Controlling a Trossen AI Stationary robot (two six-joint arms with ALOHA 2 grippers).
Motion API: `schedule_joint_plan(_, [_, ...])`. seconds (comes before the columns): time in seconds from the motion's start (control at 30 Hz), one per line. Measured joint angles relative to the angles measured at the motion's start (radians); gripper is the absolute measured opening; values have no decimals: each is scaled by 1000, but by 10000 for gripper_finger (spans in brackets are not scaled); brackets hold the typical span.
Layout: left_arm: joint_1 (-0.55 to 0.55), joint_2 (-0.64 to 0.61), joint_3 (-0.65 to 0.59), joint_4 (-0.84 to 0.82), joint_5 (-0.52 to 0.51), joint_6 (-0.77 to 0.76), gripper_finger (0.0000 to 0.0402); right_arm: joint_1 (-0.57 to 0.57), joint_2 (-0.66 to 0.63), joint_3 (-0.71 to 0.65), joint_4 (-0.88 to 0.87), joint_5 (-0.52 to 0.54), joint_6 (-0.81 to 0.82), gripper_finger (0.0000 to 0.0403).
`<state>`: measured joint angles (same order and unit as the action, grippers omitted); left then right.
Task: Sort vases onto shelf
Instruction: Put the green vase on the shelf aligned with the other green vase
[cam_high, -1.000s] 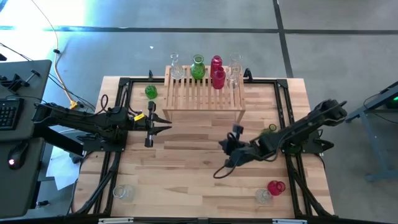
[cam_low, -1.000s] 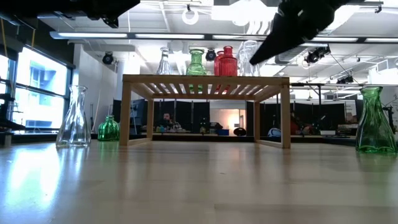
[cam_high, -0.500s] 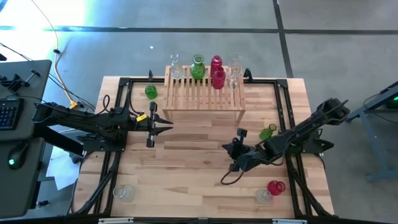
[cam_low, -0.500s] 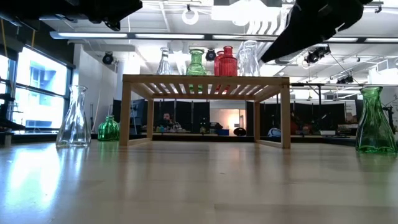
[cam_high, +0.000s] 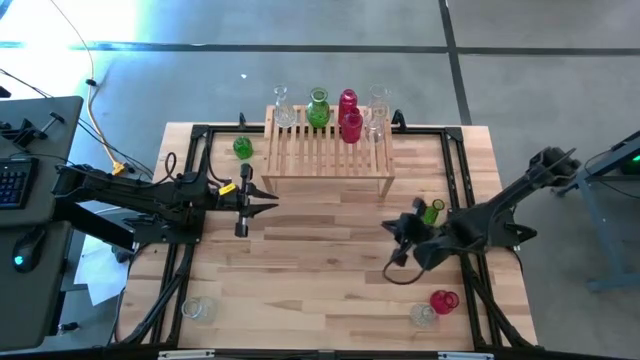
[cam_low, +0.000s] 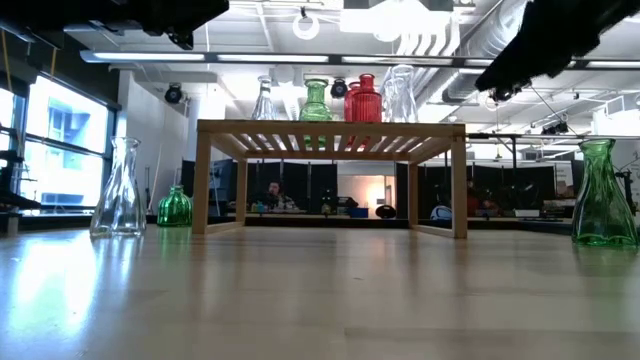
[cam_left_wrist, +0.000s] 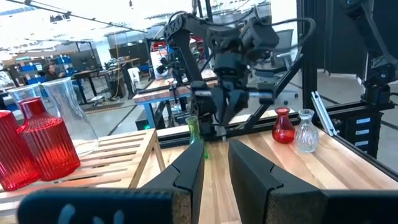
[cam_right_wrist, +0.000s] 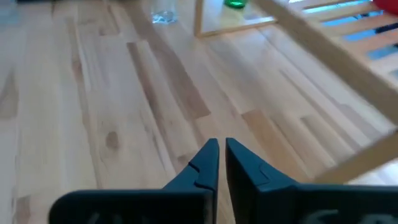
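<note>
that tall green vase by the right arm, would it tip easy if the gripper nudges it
Probably yes. The green vase is tall with a narrow waist above a flared base, so a push high up would likely topple it. It looks like smooth glass, so likely slippery and breakable. The right gripper sits close beside it, so a stray nudge seems possible.

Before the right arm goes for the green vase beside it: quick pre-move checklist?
1. Right gripper empty: ok, fingers nearly shut on nothing.
2. Fingers open enough to take a vase: not ok.
3. Green vase upright on the table: ok.
4. Left gripper out of the way: ok, open, on the table's left.
5. Free room on the shelf: ok, front slats bare.
</note>
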<state>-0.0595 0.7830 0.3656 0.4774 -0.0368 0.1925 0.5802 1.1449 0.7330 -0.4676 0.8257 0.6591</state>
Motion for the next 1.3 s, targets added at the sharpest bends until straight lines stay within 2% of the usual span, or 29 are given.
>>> schedule_joint_plan(0.17, [0, 0, 0, 0, 0, -5, 62, 17, -29, 92, -262, 35, 102, 48])
schedule_joint_plan(0.27, [0, 0, 0, 0, 0, 0, 62, 15, -29, 166, -525, 23, 297, 78])
schedule_joint_plan(0.43, [0, 0, 0, 0, 0, 0, 62, -5, -27, 225, -881, -130, 691, 134])
schedule_joint_plan(0.57, [0, 0, 0, -1, 0, -2, 62, -32, -27, 208, -1022, -243, 885, 181])
schedule_joint_plan(0.7, [0, 0, 0, -1, 0, -5, 62, -60, -26, 167, -1066, -294, 976, 218])
schedule_joint_plan(0.8, [0, 0, 0, -2, 0, -6, 62, -82, -26, 142, -1069, -328, 1003, 232])
schedule_joint_plan(1.1, [0, 0, 0, -2, 0, -7, 62, -116, -26, 63, -1021, -367, 1028, 236])
schedule_joint_plan(1.3, [0, 0, 0, -2, 0, -6, 62, -117, -26, 45, -952, -310, 1068, 228])
